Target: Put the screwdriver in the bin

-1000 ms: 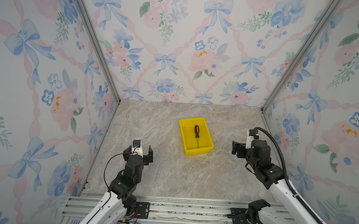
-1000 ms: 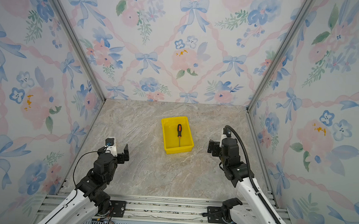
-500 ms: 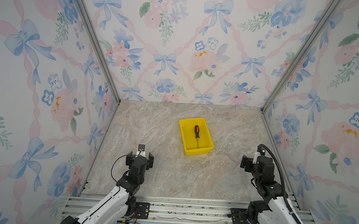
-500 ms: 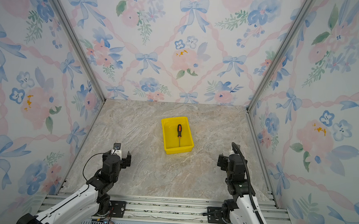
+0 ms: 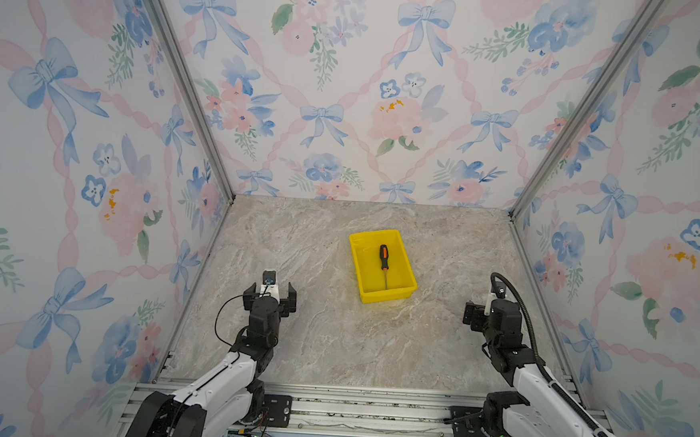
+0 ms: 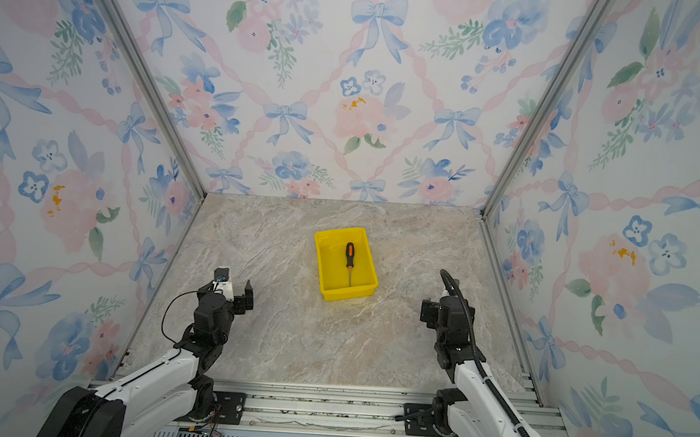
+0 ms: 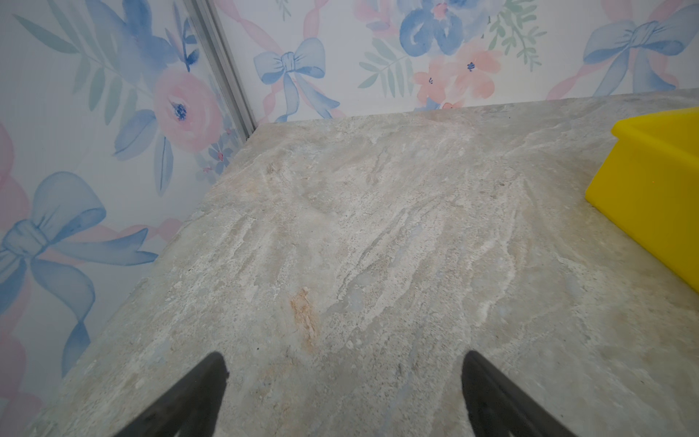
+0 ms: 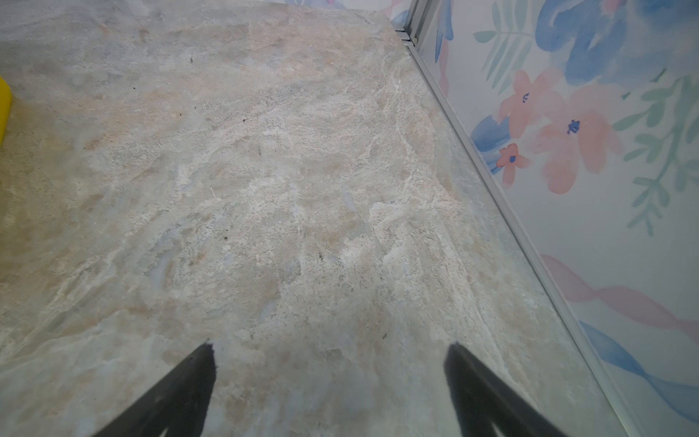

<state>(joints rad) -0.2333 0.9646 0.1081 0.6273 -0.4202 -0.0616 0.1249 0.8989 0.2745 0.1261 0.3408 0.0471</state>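
Yellow bin (image 5: 387, 296) in the middle of the stone-look table (image 5: 332, 343), with the screwdriver (image 5: 384, 258) flat inside, tip close to the near wall; looks done. Left fingers (image 5: 292, 298) spread wide, gripping nothing; right fingers (image 8: 181, 393) likewise wide and empty; both near the front edge, well apart from the bin. Little to spoil from here; only a stray arm sweep across the middle, knocking the bin and tipping the screwdriver out.

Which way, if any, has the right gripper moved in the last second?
Yes. The right gripper has drawn back toward the front rail: earlier level with the bin, now short of its near wall.
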